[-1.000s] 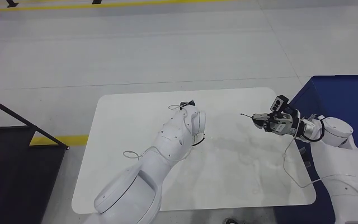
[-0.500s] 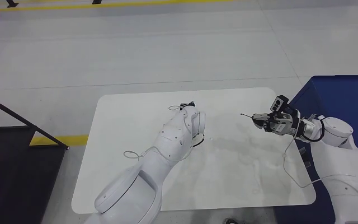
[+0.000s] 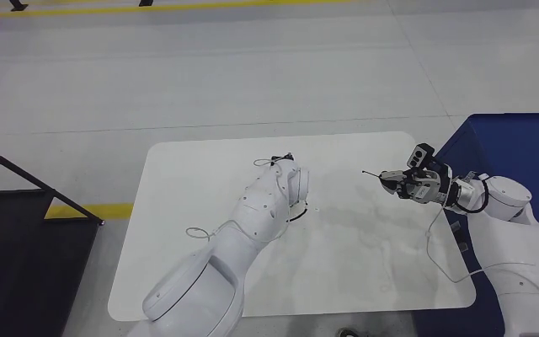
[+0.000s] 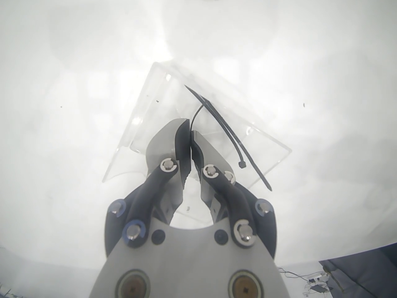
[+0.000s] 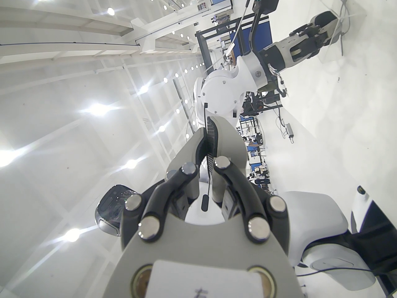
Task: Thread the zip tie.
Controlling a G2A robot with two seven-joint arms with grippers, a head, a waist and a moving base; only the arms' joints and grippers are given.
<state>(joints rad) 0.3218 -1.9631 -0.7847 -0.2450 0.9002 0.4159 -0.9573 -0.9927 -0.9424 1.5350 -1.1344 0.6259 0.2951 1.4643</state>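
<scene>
On my overhead feed the left arm lies across the middle of the white desk [image 3: 354, 253]. The left hand [image 4: 189, 130] is down over a clear tray [image 4: 145, 106] that sits on the desk towards the far side. From that arm's wrist camera I see its two fingers pressed together at the tips, pinching a curved zip tie [image 4: 196, 114]. The thin black strap rises out from between the pads and bends over towards the tray's middle. Two loose zip ties [image 4: 235, 144] lie in the tray just beside the fingers, close together. One shows its square head and the other pokes its end out over the tray's edge.

Further right, well apart from the tray, the right hand [image 5: 208, 125] is held above the desk near its right edge, pointing back towards the left arm. Its fingers are closed flat on a straight zip tie [image 5: 211, 144]. The strap runs between the ribbed pads, with the tail running back into the gap behind the fingers. The head end sticks out past the fingertips towards the tray.
</scene>
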